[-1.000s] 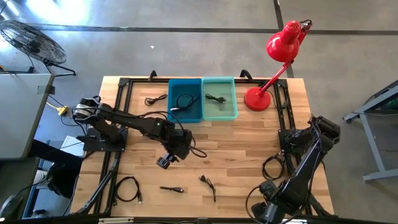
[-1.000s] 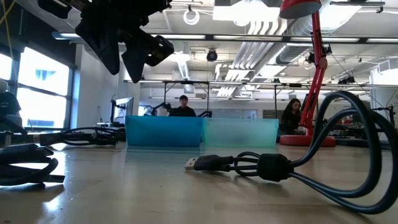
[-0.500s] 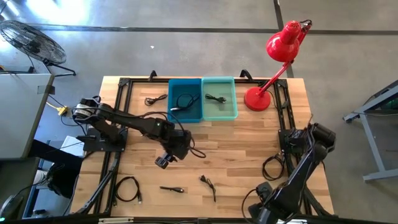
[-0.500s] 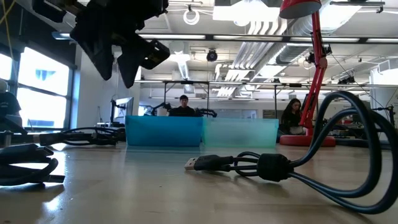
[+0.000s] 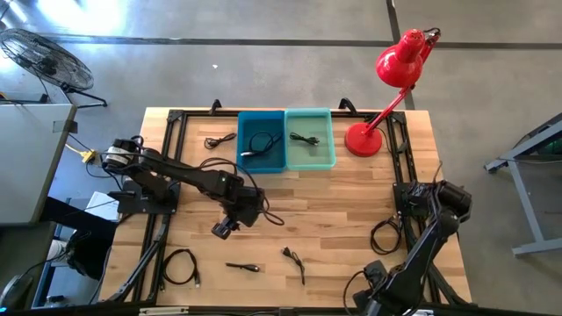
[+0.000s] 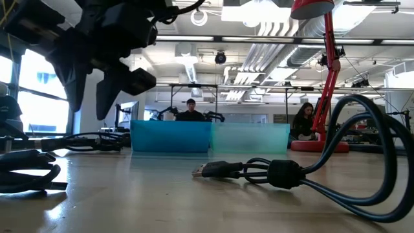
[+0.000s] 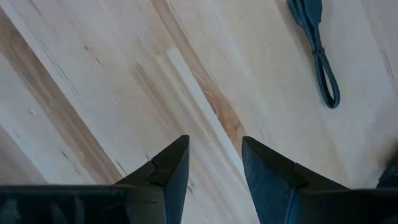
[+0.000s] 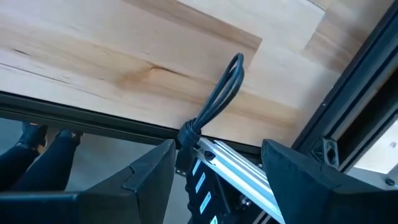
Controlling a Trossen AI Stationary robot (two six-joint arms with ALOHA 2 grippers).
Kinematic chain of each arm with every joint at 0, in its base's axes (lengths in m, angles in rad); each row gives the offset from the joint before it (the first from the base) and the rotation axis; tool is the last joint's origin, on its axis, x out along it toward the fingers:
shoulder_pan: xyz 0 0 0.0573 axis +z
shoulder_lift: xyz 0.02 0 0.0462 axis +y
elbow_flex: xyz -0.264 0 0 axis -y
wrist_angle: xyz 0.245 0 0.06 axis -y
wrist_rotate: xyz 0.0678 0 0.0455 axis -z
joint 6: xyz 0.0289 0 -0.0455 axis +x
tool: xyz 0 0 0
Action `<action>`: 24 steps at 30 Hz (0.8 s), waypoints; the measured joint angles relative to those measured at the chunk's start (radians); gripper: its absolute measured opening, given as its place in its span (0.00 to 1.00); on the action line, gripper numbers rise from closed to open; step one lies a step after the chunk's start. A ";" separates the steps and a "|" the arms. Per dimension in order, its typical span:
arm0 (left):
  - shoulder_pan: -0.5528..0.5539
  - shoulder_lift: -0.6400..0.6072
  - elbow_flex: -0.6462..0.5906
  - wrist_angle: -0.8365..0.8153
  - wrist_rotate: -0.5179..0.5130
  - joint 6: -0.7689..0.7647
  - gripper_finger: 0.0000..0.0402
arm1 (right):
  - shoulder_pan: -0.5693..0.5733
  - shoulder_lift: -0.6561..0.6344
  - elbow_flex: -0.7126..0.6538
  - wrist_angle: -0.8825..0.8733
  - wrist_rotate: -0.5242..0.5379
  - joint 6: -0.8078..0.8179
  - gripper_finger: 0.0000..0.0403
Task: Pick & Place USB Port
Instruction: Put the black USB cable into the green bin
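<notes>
Stock of the surface [image 5: 351, 197] and progress on the cable sort. Delivered: one black cable [image 5: 255, 143] lies in my blue bin [image 5: 262, 140] and another small cable [image 5: 305, 139] in the teal bin [image 5: 309, 138], the two bins touching side by side at the far edge, just beside the red lamp [image 5: 386, 92]. Outstanding: one short cable [image 5: 217, 140] on the surface just beside the blue bin toward the left edge; a coiled cable [image 5: 179, 264] near the near-left corner; a short cable with plug [image 5: 242, 266] and another bent one [image 5: 294, 260] along the near edge at the middle; a looped cable [image 5: 383, 235] near the right edge, by my right arm. My left tool [image 5: 223, 229] hangs above bare wood left of centre, fingers a modest gap apart with nothing between them; a dark cable [image 7: 317, 50] shows in its wrist view, apart from the fingers. My right tool [image 8: 214, 171] waits at the near-right corner, fingers spread wide and holding nothing, a tied cable loop [image 8: 214, 102] beyond them. Judgement: two pieces placed, about five left; my left tool is between picks, probably heading for a near-edge cable.
</notes>
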 joint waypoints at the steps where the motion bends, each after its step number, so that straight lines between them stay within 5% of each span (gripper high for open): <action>1: 0.000 0.000 0.000 0.007 0.000 0.000 0.36 | 0.000 0.001 -0.005 0.008 -0.001 0.000 0.58; 20: 0.000 0.000 0.000 0.074 0.004 -0.035 0.36 | 0.024 0.000 -0.273 0.398 -0.012 0.019 0.57; 24: 0.000 0.000 0.000 0.074 0.004 -0.056 0.36 | 0.022 -0.007 -0.341 0.516 -0.026 0.019 0.47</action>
